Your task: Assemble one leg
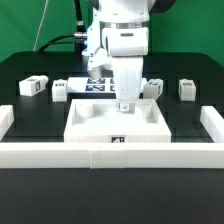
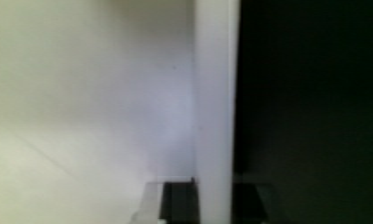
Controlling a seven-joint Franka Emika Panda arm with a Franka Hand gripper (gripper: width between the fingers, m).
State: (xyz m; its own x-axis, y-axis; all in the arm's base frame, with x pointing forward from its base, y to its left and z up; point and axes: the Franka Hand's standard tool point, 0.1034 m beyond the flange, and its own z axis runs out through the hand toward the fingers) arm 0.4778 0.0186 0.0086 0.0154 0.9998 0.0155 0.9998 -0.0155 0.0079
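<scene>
The fingers (image 1: 125, 103) point straight down from the arm (image 1: 120, 35) and reach the far rim of the square top (image 1: 95, 120), toward that rim's end on the exterior view's right. From that side they read as one narrow white taper, so the gap between them is hidden. In the wrist view, the rim (image 2: 215, 100) runs as a pale upright band. There is blurred white panel on one side of it and black worktop on the other, with two dim dark shapes flanking the band at the picture's edge. Whether the fingers are clamped on the rim or only straddle it, I cannot tell.

The square top lies flat beneath the fingers and its near edge is a little short of the white wall (image 1: 60, 153).

The nearest leg (image 1: 152, 88) rests on the worktop (image 1: 30, 112) just beyond the fingers and slightly toward the exterior view's right, apart from them. A second leg (image 1: 186, 90) lies farther out on that same side. On the fingers' other side, toward the exterior view's left, a third leg (image 1: 60, 90) sits near the square top's far corner. A fourth leg (image 1: 33, 87) lies beyond it, well apart from the fingers. All four are loose on the worktop, and none is in the fingers.

The marker board (image 1: 97, 85) lies flat behind the fingers, partly hidden by them.
</scene>
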